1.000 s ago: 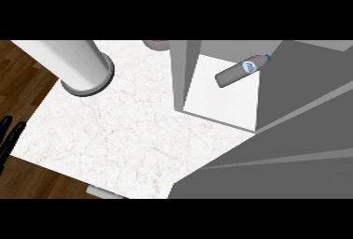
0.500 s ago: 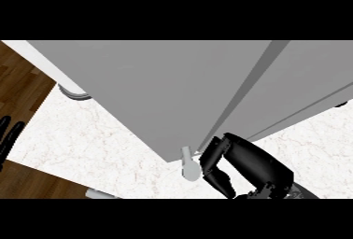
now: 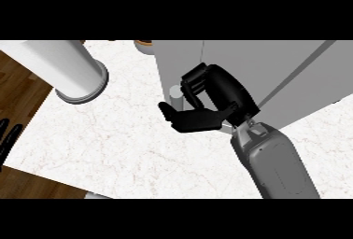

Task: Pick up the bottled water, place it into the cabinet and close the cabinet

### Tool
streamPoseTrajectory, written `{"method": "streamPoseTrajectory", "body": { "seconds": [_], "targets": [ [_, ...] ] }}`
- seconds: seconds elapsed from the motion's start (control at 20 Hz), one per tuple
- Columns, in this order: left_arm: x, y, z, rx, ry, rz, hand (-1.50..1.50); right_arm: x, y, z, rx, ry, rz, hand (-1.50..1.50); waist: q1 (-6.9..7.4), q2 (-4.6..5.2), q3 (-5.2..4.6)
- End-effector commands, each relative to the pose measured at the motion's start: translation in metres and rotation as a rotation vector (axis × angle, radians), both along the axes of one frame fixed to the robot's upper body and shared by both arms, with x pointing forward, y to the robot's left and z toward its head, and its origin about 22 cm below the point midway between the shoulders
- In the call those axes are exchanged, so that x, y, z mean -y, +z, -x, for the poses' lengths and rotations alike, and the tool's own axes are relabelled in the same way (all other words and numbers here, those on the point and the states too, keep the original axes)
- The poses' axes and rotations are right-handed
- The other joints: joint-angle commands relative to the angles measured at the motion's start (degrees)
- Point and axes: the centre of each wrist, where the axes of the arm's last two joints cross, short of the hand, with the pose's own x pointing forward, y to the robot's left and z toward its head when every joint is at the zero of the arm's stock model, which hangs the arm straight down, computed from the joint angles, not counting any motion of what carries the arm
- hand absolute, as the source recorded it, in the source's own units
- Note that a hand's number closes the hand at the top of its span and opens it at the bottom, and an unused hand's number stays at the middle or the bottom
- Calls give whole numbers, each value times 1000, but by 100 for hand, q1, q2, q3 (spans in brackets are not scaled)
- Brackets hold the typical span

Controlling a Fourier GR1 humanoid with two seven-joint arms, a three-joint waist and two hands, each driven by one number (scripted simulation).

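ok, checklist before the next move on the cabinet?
1. Right hand at the door handle: ok.
2. Its hold on the handle: cannot tell.
3. Door of the cabinet fully shut: cannot tell.
4. Bottled water inside: cannot tell, not in view.
5. Left hand resting at the view's left edge, away from the cabinet: ok.
6. White cylinder stands apart from the door: ok.

Right hand (image 3: 210, 100) curled beside handle (image 3: 177, 94) of grey cabinet (image 3: 276, 65), white marble counter (image 3: 124, 140)

One cabinet (image 3: 276, 65), one white pillar (image 3: 62, 65), one counter (image 3: 124, 144), two hands: right hand (image 3: 217, 95), left hand (image 3: 7, 137)
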Motion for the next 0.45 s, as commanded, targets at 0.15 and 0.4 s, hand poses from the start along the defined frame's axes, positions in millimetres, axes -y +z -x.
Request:
{"method": "streamPoseTrajectory", "body": {
  "seconds": [0.15,0.4],
  "targets": [
    [-3,-7,4,-8,3,6,-150,-14,25,-43,-53,-173,-144,-150,-61,25,9],
    [-4,-10,7,-11,12,27,-150,-29,27,-53,-84,-184,-153,-150,-148,7,9]
  ]
}}
